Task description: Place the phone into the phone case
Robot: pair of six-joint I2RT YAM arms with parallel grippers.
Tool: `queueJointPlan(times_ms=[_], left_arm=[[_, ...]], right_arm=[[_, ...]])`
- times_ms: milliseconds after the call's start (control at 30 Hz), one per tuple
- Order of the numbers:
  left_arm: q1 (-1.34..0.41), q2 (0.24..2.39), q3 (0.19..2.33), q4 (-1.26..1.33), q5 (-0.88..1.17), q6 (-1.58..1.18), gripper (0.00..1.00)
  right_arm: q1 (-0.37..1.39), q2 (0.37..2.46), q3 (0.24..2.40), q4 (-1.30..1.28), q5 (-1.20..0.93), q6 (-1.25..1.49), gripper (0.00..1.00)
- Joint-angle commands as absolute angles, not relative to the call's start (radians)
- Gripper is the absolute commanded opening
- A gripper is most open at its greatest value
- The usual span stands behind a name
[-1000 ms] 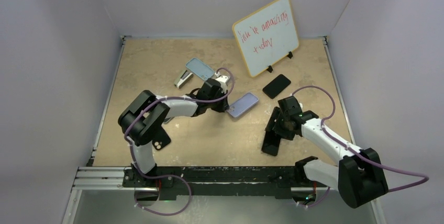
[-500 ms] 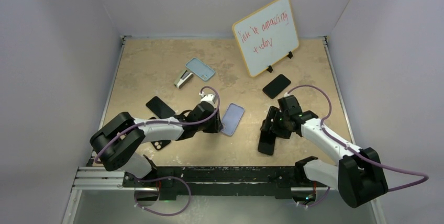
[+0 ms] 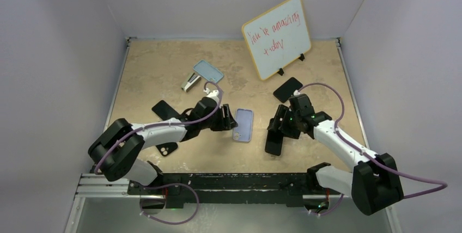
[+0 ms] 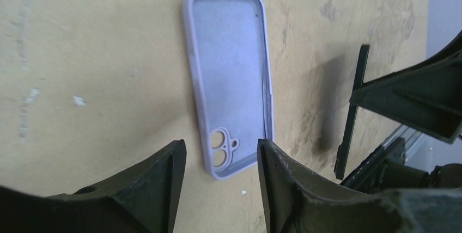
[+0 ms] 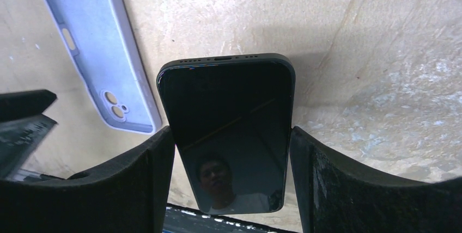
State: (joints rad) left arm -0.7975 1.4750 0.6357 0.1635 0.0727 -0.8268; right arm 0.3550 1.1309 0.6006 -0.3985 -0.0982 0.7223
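- Lilac phone case (image 3: 243,124) lies flat on the tabletop (image 3: 163,64), hollow side up, with the camera cut-out at the end nearest the arms.
- Left claw (image 3: 227,120) is low, just beside the case's left edge in the overhead view.
- From the left wrist camera, its fingers (image 4: 163,184) stand apart with nothing pinched. The camera-hole end of the case sits right at the mouth of that gap. Whether a finger grazes the rim, I can't tell.
- Over to the right claw (image 3: 281,127): it's clamped on the black phone (image 3: 274,140), one finger on each long edge.
- The phone's dark screen faces the right wrist camera, and its port end tilts up toward the camera.
- Phone and case are near each other but apart, the phone held just to the right of the case.
- Further back, a whiteboard (image 3: 277,37) leans on its stand with another black phone (image 3: 287,89) lying in front of it.
- A pale blue case (image 3: 208,71) rests off to the left.
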Motion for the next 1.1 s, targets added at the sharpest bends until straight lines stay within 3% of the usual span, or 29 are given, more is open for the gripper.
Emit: queueJointPlan(times_ms=[0, 167, 200, 300, 600, 1067], left_arm=[[-0.692, 1.417, 0.589, 0.249, 0.200, -0.824, 0.55], [-0.643, 1.340, 0.586, 0.195, 0.246, -0.756, 0.74], [-0.641, 1.318, 0.591, 0.168, 0.238, -0.740, 0.83], [-0.642, 1.239, 0.602, 0.089, 0.213, -0.691, 0.90], [-0.643, 1.048, 0.612, -0.145, 0.093, -0.583, 0.91], [-0.641, 1.004, 0.561, -0.143, 0.103, -0.593, 0.87]], right_arm=[[0.369, 1.127, 0.662, -0.348, -0.151, 0.770, 0.41], [0.399, 1.166, 0.704, -0.280, -0.179, 0.839, 0.40], [0.411, 1.177, 0.714, -0.265, -0.179, 0.851, 0.40], [0.454, 1.223, 0.752, -0.215, -0.173, 0.883, 0.40], [0.559, 1.418, 0.887, -0.073, -0.106, 0.952, 0.39], [0.634, 1.629, 1.008, -0.072, -0.041, 0.925, 0.39]])
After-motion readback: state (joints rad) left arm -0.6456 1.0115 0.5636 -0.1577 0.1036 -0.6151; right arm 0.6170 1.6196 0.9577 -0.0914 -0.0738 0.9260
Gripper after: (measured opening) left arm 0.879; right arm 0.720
